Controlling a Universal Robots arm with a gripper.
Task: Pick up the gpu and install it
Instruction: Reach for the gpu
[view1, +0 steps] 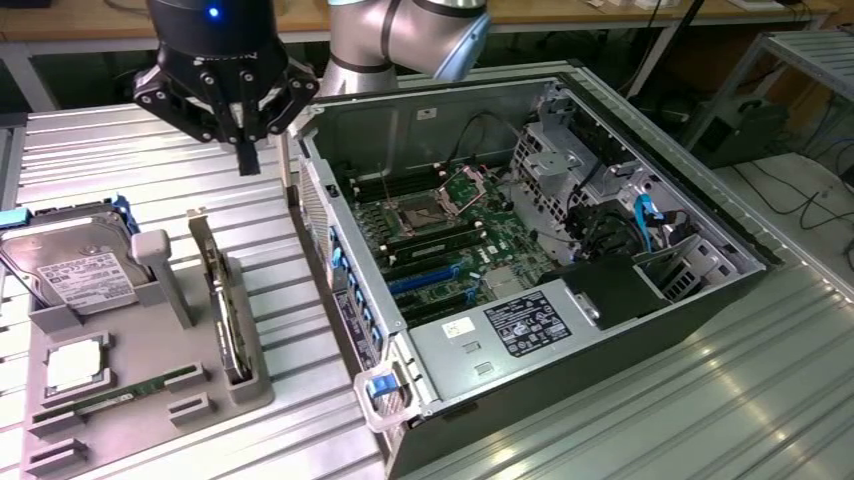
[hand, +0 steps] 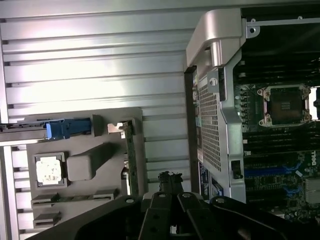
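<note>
Table (view1: 694, 400) is ribbed sheet metal, silver, glare on the slats. Nearest on it, at the exterior view's left: grey holder (view1: 127, 435) with a green memory stick (view1: 118, 393) standing on edge, a processor chip (view1: 74, 366) in its pocket, and a hard drive (view1: 78, 272) leaning at the holder's far end.

The gpu (view1: 224, 305) stands on edge in the holder's slot on the side facing the computer case (view1: 387, 130), bracket end farthest from the camera. Not picked up yet.

Case lies beside the holder with its side open and the motherboard (view1: 441, 240) exposed.

My end effector (view1: 247, 155) hangs over the table beyond the gpu's bracket end, close to the case's corner. Fingers pressed together, pointing down, gripping nothing, clear of the card.

Behind my arm (view1: 400, 35): a wooden worktop (view1: 574, 15) along the back. At the exterior view's right, a metal rack (view1: 814, 50) and cables (view1: 801, 195) on the floor.
</note>
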